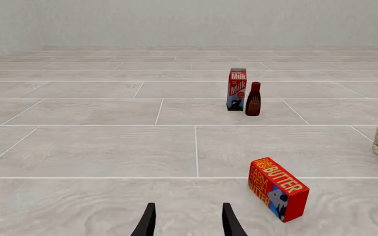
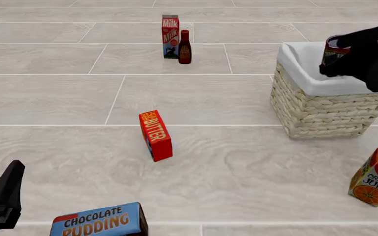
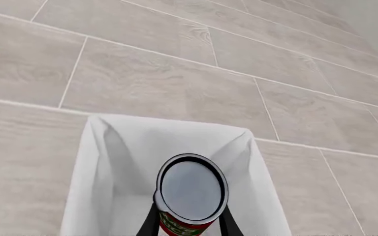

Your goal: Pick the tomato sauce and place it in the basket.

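The tomato sauce can (image 2: pixel 335 49) has a red label and a grey top. My right gripper (image 2: pixel 338 51) is shut on it and holds it above the basket (image 2: pixel 324 110), a pale wicker basket with a white cloth lining. In the right wrist view the can's grey top (image 3: pixel 191 188) shows between the fingers, over the white lining (image 3: pixel 120 167). My left gripper (image 1: pixel 187 221) is open and empty, low over the floor at the near left; it also shows in the front view (image 2: pixel 2 196).
A red butter box (image 2: pixel 155 135) lies mid-floor. A milk carton (image 2: pixel 171 36) and a dark bottle (image 2: pixel 185 47) stand at the back. A chocolate pudding box (image 2: pixel 100 221) is at the near edge. An orange juice carton (image 2: pixel 376 175) stands near right.
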Tool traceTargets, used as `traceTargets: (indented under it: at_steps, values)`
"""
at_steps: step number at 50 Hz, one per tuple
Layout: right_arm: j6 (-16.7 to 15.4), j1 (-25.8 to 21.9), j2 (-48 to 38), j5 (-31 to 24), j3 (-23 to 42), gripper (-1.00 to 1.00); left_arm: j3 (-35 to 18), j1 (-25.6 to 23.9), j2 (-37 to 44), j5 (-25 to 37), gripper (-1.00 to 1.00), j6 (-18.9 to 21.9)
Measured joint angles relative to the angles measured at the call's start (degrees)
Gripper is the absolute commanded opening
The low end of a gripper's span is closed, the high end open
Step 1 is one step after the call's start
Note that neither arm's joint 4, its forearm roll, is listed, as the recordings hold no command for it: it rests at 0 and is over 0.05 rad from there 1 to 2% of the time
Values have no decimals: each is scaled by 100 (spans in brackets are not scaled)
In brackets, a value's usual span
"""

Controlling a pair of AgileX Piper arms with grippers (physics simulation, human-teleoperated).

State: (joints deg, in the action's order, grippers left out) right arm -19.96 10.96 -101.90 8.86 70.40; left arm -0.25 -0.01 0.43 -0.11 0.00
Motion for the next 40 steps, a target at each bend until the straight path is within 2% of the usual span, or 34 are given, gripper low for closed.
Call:
traceTargets:
  at_steps: [12, 13, 40]
  values:
    - [12, -5, -102, 47, -21, -100, 0, 0, 1, 0, 100, 0]
    - [6, -2, -109, 52, -23, 100, 0, 0, 1, 0, 100, 0]
    - [7, 28, -34, 153, -111, 100, 0, 0, 0, 0, 100, 0]
